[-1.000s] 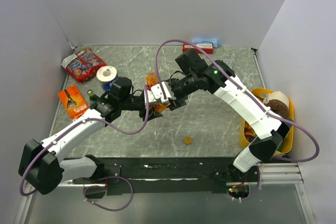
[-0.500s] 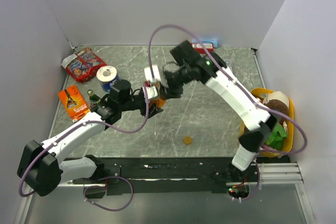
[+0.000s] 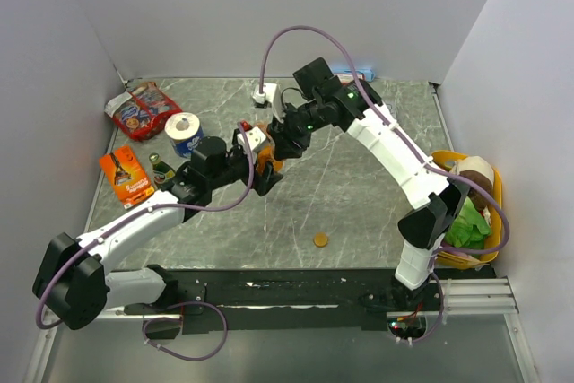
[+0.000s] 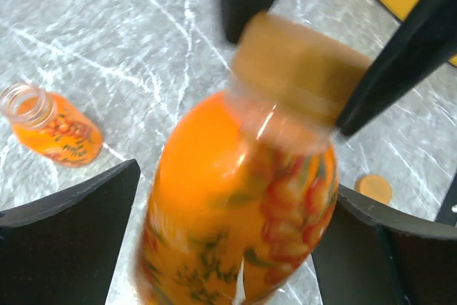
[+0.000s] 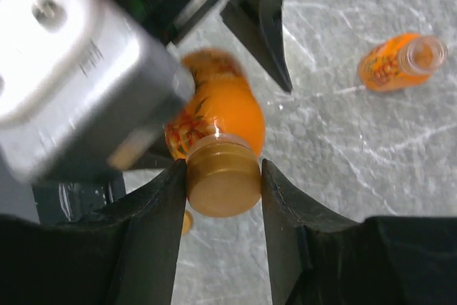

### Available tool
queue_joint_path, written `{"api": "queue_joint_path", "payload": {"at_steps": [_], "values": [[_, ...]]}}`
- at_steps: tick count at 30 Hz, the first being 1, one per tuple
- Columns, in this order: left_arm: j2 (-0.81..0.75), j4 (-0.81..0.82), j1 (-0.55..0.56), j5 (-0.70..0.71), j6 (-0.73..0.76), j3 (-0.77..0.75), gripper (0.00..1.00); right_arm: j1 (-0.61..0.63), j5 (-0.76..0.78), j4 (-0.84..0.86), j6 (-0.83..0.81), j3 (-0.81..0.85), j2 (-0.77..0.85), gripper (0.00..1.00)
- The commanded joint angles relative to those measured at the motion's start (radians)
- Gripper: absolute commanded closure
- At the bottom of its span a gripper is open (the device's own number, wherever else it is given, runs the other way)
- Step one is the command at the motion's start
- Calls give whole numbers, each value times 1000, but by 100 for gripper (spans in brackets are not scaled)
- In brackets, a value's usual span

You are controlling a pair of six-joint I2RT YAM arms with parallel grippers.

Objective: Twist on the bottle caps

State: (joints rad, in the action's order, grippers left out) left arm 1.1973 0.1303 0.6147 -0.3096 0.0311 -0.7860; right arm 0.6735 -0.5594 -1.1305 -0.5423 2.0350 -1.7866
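1. The left claw (image 4: pixel 235 205) is open around the held bottle (image 4: pixel 214 198). Its two black fingers (image 4: pixel 71 226) are on opposite sides of the lower body. The bottle sits left of centre over the table (image 3: pixel 359 204) and appears lifted off it.
2. The right claw (image 5: pixel 223 176) meets the same bottle at its top end. It is open only to the width of the fitted cap (image 5: pixel 223 185), with both fingers touching the cap's rim, one on each side.
3. The fitted cap sits on the neck of the held bottle. It is round and a duller tan-orange than the body. I cannot tell whether it is threaded fully home, because the left wrist view is blurred there.
4. The held bottle is squat, translucent orange and round-shouldered. It carries a print of red berries and green sprigs, and a clear band shows just under the cap. It is tilted, not upright.
5. The second bottle (image 5: pixel 400 62) rests on the table well apart from both claws. Its neck is open and it has the same orange body and print. I cannot tell whether it stands or lies.
6. The loose cap (image 3: pixel 320 239) lies flat on the table toward the near edge, touching nothing and clear of both claws.
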Motion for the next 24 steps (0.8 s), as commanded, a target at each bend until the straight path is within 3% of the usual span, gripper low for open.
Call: {"api": "queue_joint_path", "payload": {"at_steps": [1, 5, 11, 24], "values": [[-51, 36, -9, 124, -54, 30, 4, -64, 71, -129, -74, 37, 39, 100], [-64, -70, -9, 153, -62, 70, 4, -120, 167, -138, -139, 2, 56, 100], [-79, -87, -12, 90, -60, 136, 4, -199, 230, -115, -157, 8, 38, 100], [-12, -101, -59, 110, -8, 10, 4, -218, 518, -176, -432, -90, -100, 100]]}}
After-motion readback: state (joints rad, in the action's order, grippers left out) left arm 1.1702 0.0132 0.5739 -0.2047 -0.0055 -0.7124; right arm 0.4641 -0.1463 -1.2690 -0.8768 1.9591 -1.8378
